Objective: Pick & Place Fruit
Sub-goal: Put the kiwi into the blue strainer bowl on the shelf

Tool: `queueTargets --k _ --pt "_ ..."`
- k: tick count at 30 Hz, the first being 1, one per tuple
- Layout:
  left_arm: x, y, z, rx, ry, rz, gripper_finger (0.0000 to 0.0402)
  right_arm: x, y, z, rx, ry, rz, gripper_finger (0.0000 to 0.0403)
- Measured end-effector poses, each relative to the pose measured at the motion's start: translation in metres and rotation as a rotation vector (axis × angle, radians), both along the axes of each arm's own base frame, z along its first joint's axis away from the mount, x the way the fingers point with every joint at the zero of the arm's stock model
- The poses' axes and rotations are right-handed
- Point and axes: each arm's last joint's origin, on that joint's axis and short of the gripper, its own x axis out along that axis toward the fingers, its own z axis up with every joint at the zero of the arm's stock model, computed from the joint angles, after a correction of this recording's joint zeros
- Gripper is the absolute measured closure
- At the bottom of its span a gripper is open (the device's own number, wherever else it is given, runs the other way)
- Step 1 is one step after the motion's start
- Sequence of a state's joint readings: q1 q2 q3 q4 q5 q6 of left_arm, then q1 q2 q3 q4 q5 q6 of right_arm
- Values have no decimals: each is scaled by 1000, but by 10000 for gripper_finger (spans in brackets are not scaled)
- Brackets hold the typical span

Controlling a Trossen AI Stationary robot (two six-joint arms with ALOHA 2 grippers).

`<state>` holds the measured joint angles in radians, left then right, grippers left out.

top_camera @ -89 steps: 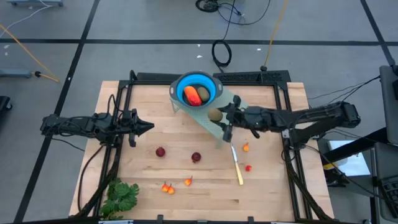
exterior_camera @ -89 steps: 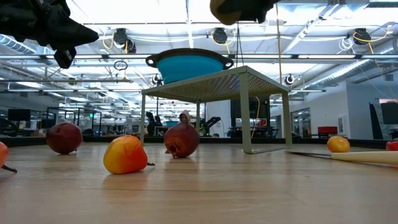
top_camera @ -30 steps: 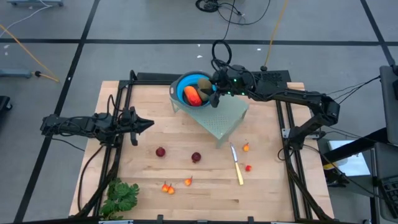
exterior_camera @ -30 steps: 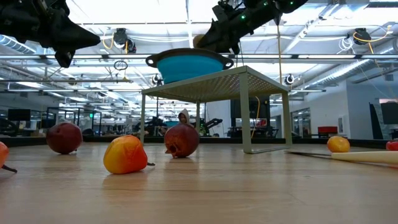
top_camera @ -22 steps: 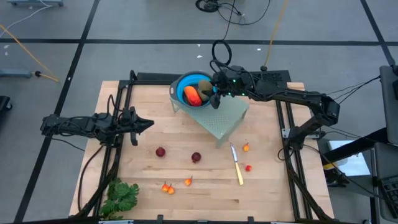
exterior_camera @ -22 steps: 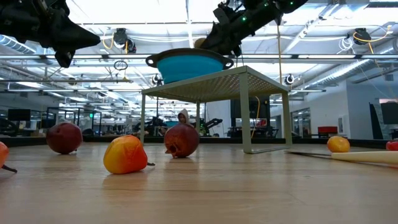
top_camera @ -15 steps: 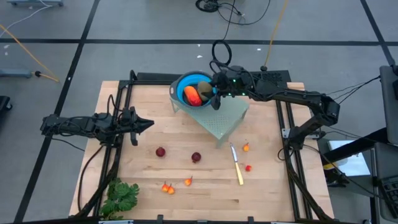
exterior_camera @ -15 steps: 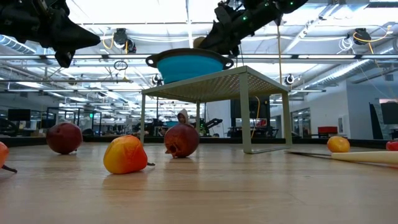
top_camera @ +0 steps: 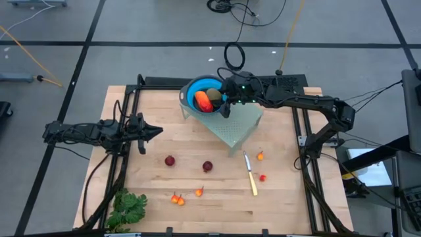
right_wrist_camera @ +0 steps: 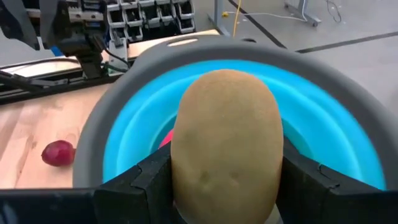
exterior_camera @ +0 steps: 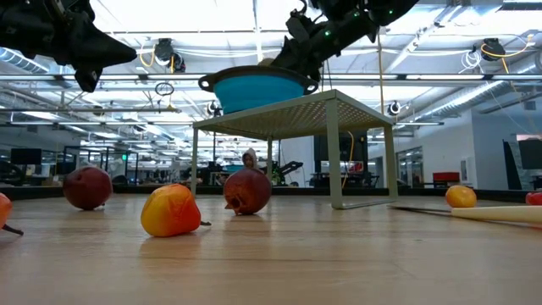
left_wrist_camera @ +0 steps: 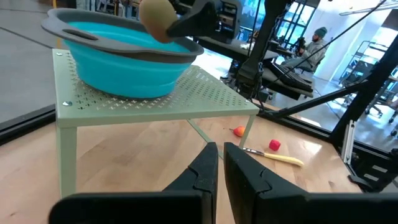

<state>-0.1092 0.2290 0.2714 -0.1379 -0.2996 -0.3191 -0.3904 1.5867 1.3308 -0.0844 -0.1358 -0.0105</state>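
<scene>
The right gripper holds an olive-brown oval fruit between its fingers, long axis upright, directly over the blue bowl near the bench's far edge; the left gripper, fingers shut, waits near the left edge.

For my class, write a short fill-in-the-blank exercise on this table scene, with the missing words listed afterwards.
1. The right gripper holds an olive-brown oval fruit above the ______ bowl.
2. The bowl stands on a pale green perforated ______.
3. The yellow-handled knife lies on the wooden ______.
4. The jaws of the left gripper are ______.

Missing words: blue; stand; table; shut
</scene>
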Motion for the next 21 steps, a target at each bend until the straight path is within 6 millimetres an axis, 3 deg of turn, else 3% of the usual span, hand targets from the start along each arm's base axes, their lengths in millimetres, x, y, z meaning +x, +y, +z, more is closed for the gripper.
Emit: queueTargets --k 21 --pt "0 1 0 6 0 39 376 0 0 0 6 2 -5 156"
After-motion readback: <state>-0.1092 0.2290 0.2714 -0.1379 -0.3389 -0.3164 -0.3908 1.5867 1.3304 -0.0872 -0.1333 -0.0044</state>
